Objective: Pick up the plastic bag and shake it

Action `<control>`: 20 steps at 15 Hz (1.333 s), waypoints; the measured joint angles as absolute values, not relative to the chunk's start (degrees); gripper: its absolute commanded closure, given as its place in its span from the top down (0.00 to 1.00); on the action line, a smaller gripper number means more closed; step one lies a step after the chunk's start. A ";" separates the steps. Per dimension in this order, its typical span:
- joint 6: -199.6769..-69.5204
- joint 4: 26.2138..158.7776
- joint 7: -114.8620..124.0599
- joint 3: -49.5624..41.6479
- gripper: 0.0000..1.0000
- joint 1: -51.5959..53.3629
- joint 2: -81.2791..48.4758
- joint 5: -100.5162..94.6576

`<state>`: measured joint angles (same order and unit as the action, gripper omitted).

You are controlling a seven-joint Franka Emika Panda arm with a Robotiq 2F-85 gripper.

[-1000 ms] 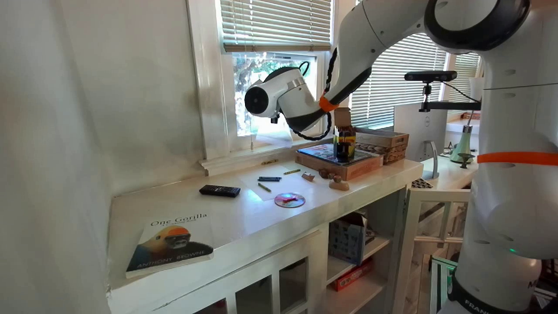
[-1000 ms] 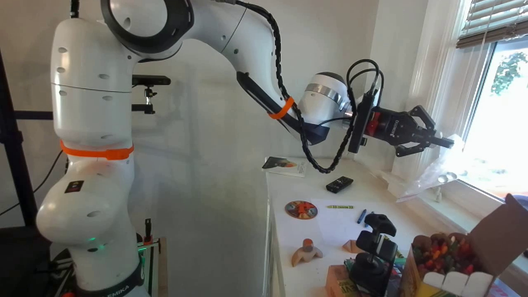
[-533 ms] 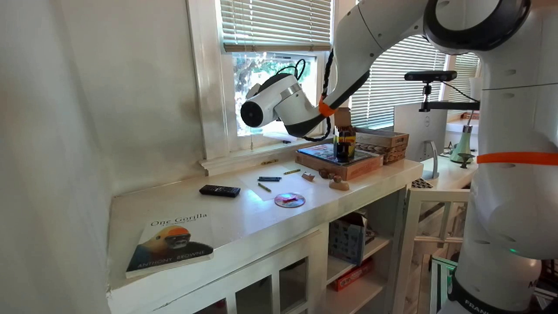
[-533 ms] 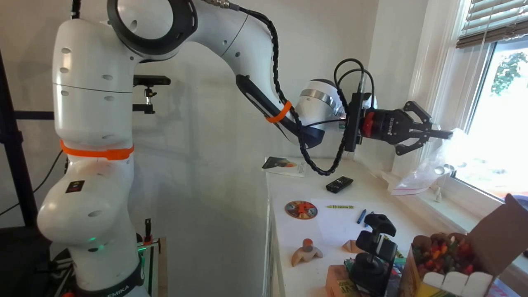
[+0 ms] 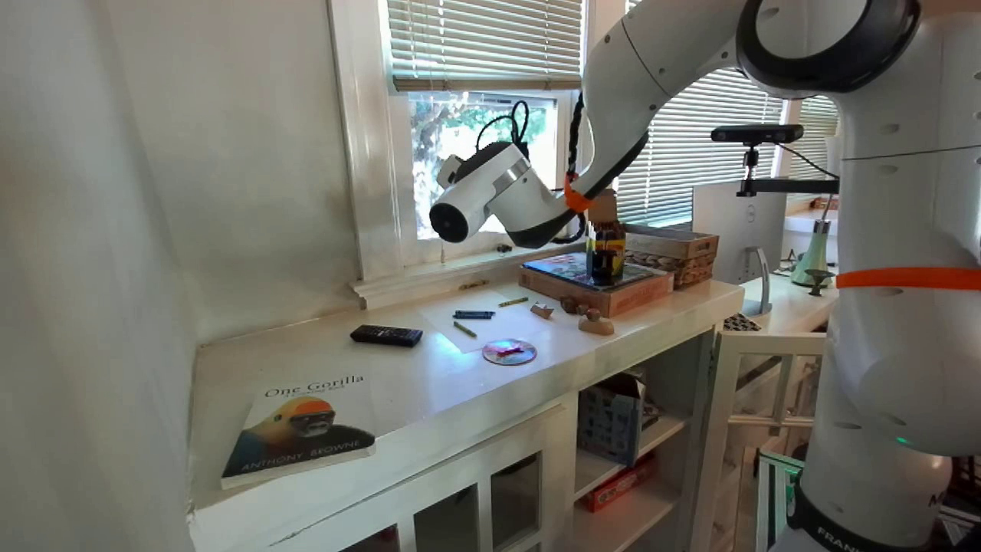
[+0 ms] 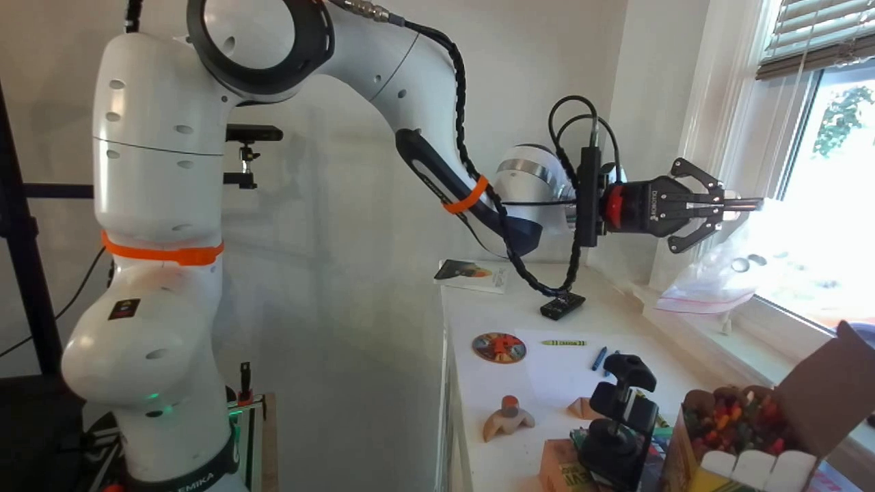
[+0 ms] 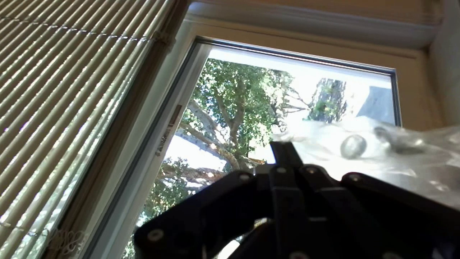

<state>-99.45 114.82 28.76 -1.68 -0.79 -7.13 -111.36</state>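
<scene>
The clear plastic bag (image 6: 707, 283) hangs below my fingertips in front of the bright window, with a pinkish strip along its lower edge. Round grey spots show in it. My gripper (image 6: 750, 204) is shut on the bag's upper part and points roughly level toward the window. In the wrist view the black fingertips (image 7: 285, 144) are together, and the bag (image 7: 388, 154) spreads from them to the right, with a round greyish spot. The gripper and bag are hidden behind the arm's wrist in an exterior view.
The white counter holds a book (image 5: 303, 437), a black remote (image 5: 386, 335), a disc (image 5: 509, 352), paper with crayons and small wooden pieces. Flat boxes, an open carton (image 6: 745, 471) and a black stand (image 6: 618, 424) are at one end. The window blinds (image 7: 72, 93) are close by.
My gripper has tilted from pointing slightly downward to about level, and its fingertips have risen slightly. The bag stays in its grip and has swung, now hanging more directly below.
</scene>
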 measured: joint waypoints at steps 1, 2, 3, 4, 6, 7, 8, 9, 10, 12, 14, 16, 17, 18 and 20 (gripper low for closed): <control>-98.82 114.84 28.22 -1.68 0.00 -0.79 -7.40 -112.43; -98.20 114.66 28.29 -1.67 0.00 -0.79 -7.59 -113.34; -97.73 114.55 28.21 -1.67 0.00 -0.79 -7.72 -114.05; -97.67 114.64 27.49 -1.68 0.00 -0.85 -7.88 -114.17; -99.51 114.11 26.50 -1.65 0.00 -1.23 -8.16 -110.15; -101.65 113.26 26.09 -1.66 0.00 -1.57 -8.20 -107.40; -103.96 112.31 25.59 -1.67 0.00 -1.98 -8.21 -104.67; -104.28 111.64 26.86 -1.80 0.00 -2.16 -8.32 -106.84; -104.27 111.01 28.43 -1.92 0.00 -2.33 -8.53 -107.61; -107.98 110.06 27.23 -1.84 0.00 -2.80 -8.63 -102.36; -110.54 109.27 26.96 -1.81 0.00 -2.88 -8.68 -99.39; -112.14 108.53 25.80 -1.82 0.00 -3.01 -8.75 -94.53; -113.69 108.34 24.58 -1.81 0.00 -3.11 -8.75 -91.48; -113.62 108.19 25.49 -1.88 0.00 -2.97 -8.84 -93.80; -115.46 107.95 23.47 -1.88 0.00 -3.22 -8.86 -88.65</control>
